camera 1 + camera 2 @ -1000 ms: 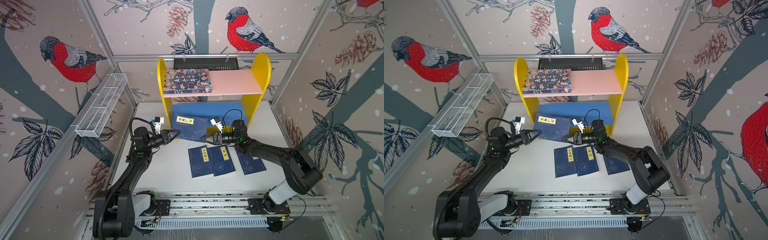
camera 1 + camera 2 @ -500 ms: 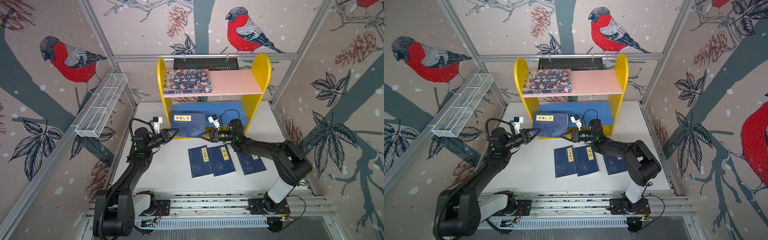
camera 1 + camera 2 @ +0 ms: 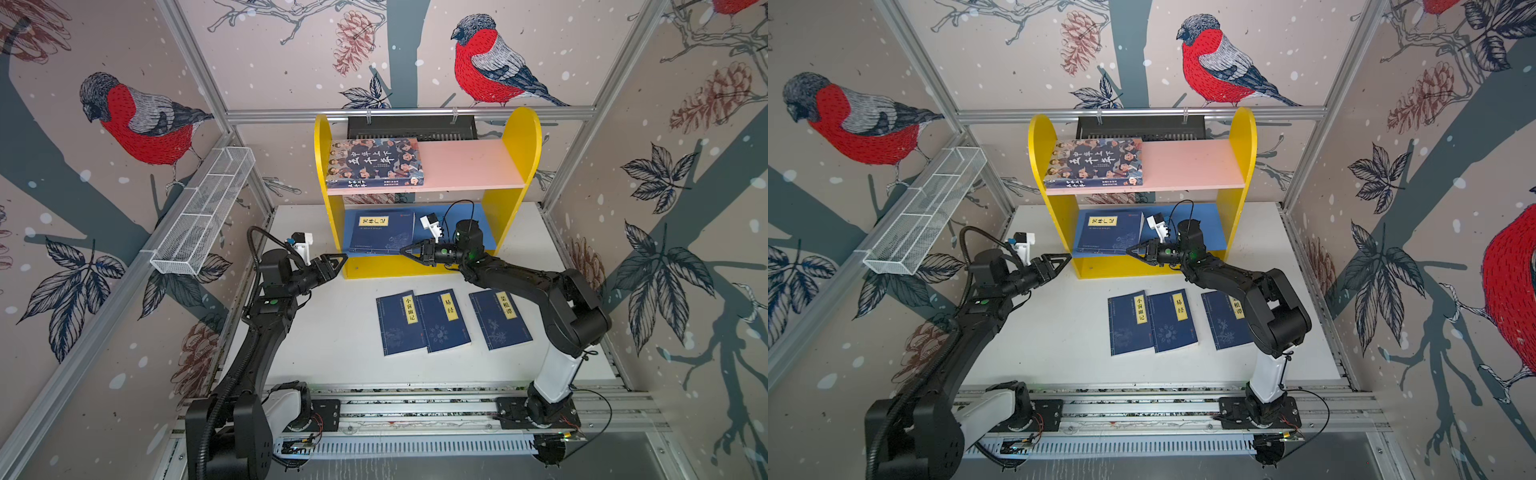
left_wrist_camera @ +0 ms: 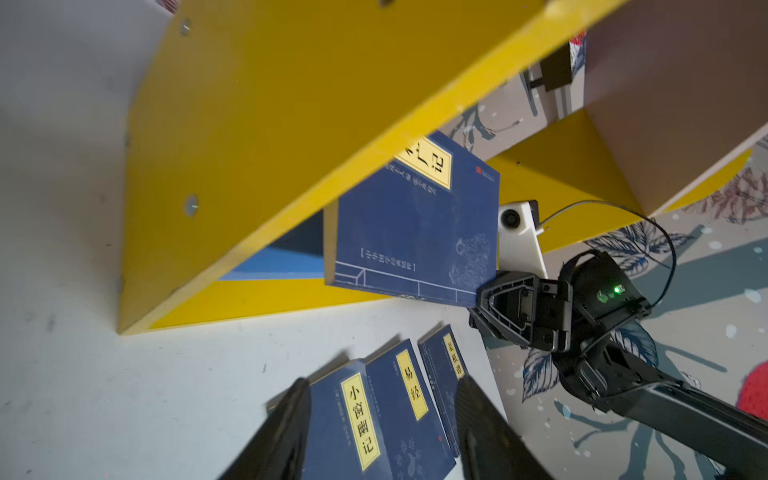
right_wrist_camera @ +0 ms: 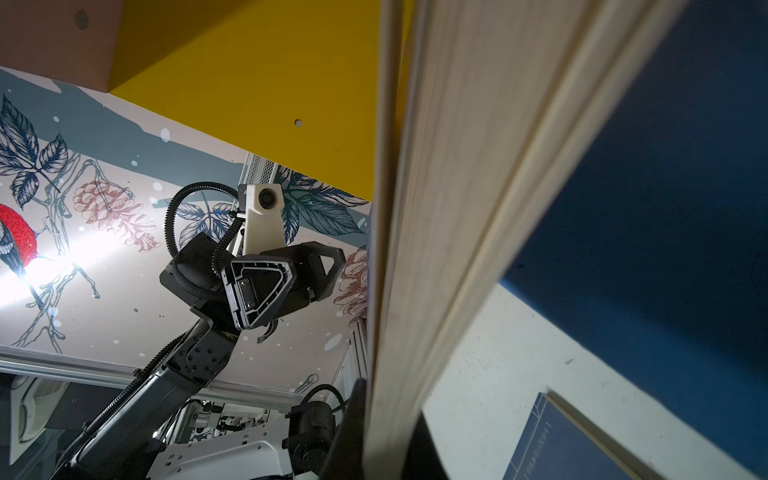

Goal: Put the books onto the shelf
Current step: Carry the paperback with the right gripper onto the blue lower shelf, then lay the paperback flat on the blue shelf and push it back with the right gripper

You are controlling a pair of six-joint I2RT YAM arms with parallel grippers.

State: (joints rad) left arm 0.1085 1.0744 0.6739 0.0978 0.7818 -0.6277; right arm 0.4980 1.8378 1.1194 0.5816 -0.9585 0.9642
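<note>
The shelf (image 3: 519, 166) stands at the back with yellow sides, a pink upper board and a blue lower board. The large illustrated book (image 3: 376, 162) lies on the pink board. One navy book (image 3: 380, 232) (image 3: 1108, 232) (image 4: 415, 232) rests tilted on the blue board. My right gripper (image 3: 405, 250) (image 3: 1131, 250) (image 5: 386, 399) is shut on its near right corner. My left gripper (image 3: 338, 262) (image 3: 1064, 261) (image 4: 382, 399) is open, empty, just outside the shelf's left side. Three navy books (image 3: 399, 322) (image 3: 442, 320) (image 3: 500, 320) lie flat in a row on the table.
A white wire basket (image 3: 203, 220) hangs on the left wall. A black vented tray (image 3: 411, 126) sits behind the shelf top. The white table (image 3: 332, 353) ends at the arms' metal rail (image 3: 415, 409) in front. Patterned walls close in three sides.
The right gripper closed on the navy book and carried it back onto the blue board. The left gripper went from shut to open beside the shelf's left side.
</note>
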